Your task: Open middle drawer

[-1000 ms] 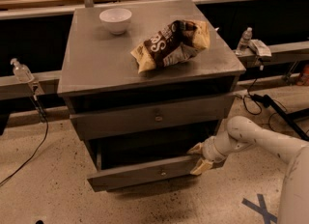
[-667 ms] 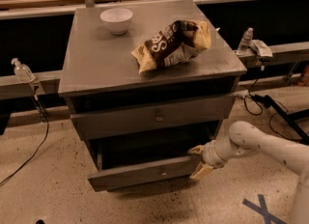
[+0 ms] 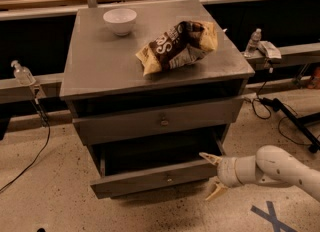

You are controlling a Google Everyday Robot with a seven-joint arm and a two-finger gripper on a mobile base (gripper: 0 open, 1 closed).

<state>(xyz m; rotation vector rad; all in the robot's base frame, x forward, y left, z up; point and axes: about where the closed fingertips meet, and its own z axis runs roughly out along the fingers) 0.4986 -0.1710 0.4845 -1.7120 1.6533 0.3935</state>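
Gripper (image 3: pixel 205 176) sits at lower right of centre, released, its fingers spread above and below the right end of the middle drawer (image 3: pixel 140 183). That drawer juts out of the cabinet (image 3: pixel 100 61) at lower centre. Bag (image 3: pixel 177 46) and bowl (image 3: pixel 120 21) rest on top.

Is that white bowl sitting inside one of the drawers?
No, the bowl sits on the cabinet top, while the gripper is low beside the pulled-out drawer.
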